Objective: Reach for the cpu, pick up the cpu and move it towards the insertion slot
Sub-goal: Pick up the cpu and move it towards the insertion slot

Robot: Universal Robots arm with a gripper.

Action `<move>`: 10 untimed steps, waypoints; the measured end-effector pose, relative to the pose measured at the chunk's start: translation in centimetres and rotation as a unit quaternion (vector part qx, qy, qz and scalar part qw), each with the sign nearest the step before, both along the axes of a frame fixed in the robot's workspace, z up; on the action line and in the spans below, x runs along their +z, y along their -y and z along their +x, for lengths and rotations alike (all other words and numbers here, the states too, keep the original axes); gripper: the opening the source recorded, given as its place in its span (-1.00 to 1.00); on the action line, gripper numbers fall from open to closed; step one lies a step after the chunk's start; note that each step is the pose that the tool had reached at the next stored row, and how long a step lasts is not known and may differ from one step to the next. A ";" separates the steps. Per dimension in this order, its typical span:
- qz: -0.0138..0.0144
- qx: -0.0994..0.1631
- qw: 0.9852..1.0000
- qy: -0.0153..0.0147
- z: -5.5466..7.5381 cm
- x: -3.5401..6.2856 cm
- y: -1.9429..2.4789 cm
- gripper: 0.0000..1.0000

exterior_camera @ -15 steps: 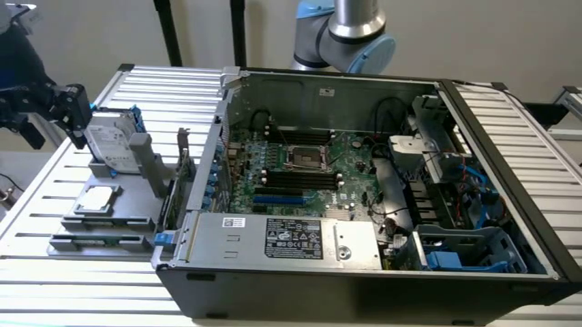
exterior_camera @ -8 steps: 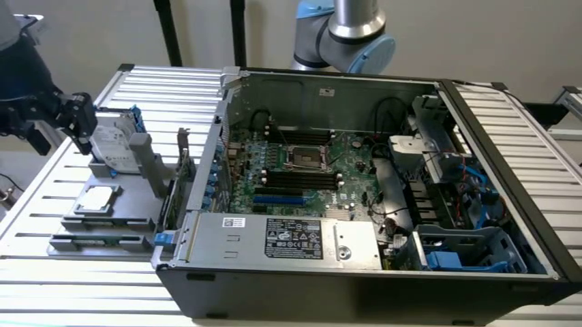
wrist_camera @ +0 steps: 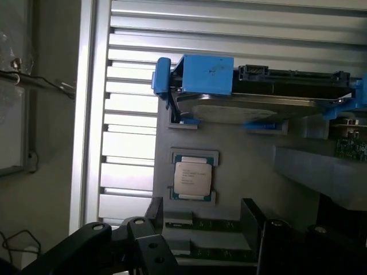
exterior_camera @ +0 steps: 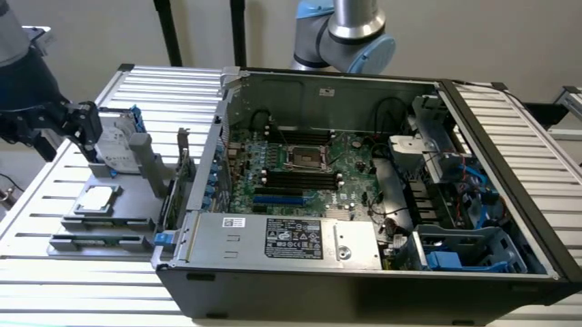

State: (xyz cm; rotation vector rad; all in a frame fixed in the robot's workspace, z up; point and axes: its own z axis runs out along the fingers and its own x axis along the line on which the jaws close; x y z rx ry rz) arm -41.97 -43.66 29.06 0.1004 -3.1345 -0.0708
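Note:
The cpu (exterior_camera: pixel 98 198) (wrist_camera: pixel 193 176), a small silvery square chip, lies flat in a pocket of the grey fixture (exterior_camera: pixel 127 204) at the exterior view's left, beside the open computer case. My gripper (exterior_camera: pixel 86 133) (wrist_camera: pixel 203 226) hangs above the fixture's far end, open, with nothing between its black fingers (wrist_camera: pixel 153 226). It is clear of the cpu and touches nothing. The insertion slot (exterior_camera: pixel 307 158), a square socket with a shiny metal frame, sits on the motherboard inside the case.
A hard drive with blue brackets (exterior_camera: pixel 116 144) (wrist_camera: pixel 258 100) stands on the fixture right by the gripper. Memory sticks (exterior_camera: pixel 100 238) lie at the fixture's near end. The case wall (exterior_camera: pixel 214 170) rises between fixture and motherboard. Black memory slots (exterior_camera: pixel 300 178) flank the socket.

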 end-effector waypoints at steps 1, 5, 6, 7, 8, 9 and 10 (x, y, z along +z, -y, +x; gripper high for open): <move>0.000 0.000 1.000 0.000 0.0 -0.18 0.01 0.31; 0.000 0.000 1.000 0.000 0.0 -0.90 0.08 0.31; 0.000 0.000 1.000 0.000 0.0 -1.09 0.10 0.31; 0.000 0.000 1.000 0.000 0.0 -1.27 0.11 0.31; 0.000 0.000 1.000 0.000 0.0 -1.45 0.12 0.31; 0.000 0.000 1.000 0.000 0.0 -1.64 0.13 0.31; 0.000 0.000 1.000 0.000 0.0 -1.82 0.14 0.31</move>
